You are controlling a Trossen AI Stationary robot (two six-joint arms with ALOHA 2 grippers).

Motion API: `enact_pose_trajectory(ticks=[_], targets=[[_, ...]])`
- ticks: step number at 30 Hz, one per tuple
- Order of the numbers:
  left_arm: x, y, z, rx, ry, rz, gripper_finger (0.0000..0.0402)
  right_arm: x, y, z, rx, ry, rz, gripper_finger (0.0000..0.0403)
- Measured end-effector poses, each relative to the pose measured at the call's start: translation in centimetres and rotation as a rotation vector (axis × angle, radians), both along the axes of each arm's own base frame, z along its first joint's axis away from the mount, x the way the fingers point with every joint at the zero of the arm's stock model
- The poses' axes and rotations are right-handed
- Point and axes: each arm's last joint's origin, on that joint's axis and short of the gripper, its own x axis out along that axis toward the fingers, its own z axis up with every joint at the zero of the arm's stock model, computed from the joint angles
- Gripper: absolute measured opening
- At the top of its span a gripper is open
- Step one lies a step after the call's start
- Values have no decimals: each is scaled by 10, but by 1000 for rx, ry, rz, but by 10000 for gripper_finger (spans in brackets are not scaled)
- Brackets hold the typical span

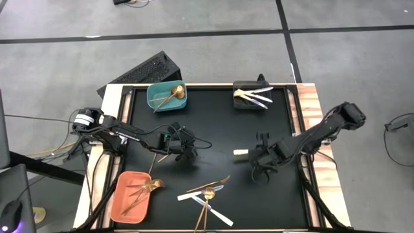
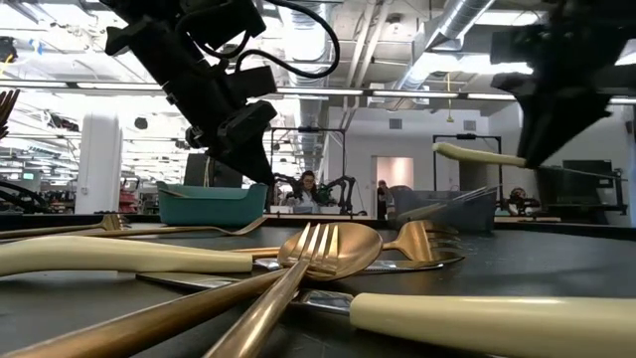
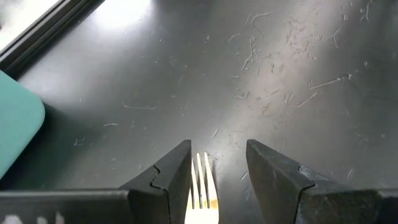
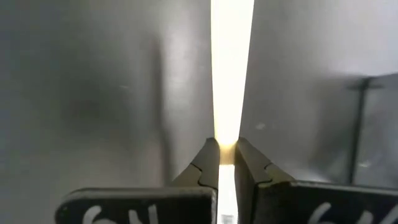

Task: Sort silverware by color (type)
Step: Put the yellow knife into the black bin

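On the mat (image 1: 213, 129): three bins; two arms

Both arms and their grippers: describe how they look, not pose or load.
Both arms are dark, jointed links with black cables looped alongside. The left gripper has two dark wedge-shaped fingers. The right gripper has matching dark fingers above white hand-drawn markings on its body.

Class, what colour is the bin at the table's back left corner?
Teal. The bin shows best in the high view, with a gold spoon lying in it.
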Motion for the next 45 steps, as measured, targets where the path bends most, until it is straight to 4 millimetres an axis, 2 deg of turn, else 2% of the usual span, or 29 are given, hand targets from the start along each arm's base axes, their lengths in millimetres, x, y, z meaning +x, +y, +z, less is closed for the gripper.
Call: enact_pose_trajectory(ticks=[10, 17, 20, 22, 27, 35, 45], targets=[[0, 0, 0, -3, -3, 4, 142, 0, -22, 2, -82, 24, -92, 30], [0, 0, 0, -3, -3, 4, 142, 1, -30, 3, -103, 29, -129, 33], [0, 0, 0, -3, -4, 4, 142, 1, -33, 3, -137, 40, -108, 31], [0, 0, 0, -3, -5, 4, 142, 2, -37, 4, -220, 61, -54, 31], [1, 1, 1, -3, -15, 6, 142, 9, -64, 10, -504, 82, -52, 34], [1, 0, 0, -9, -9, -5, 142, 9, -110, 10, -511, 153, -212, 35], [1, 1, 0, 7, 0, -12, 142, 10, -144, 12, -536, 210, -236, 35]])
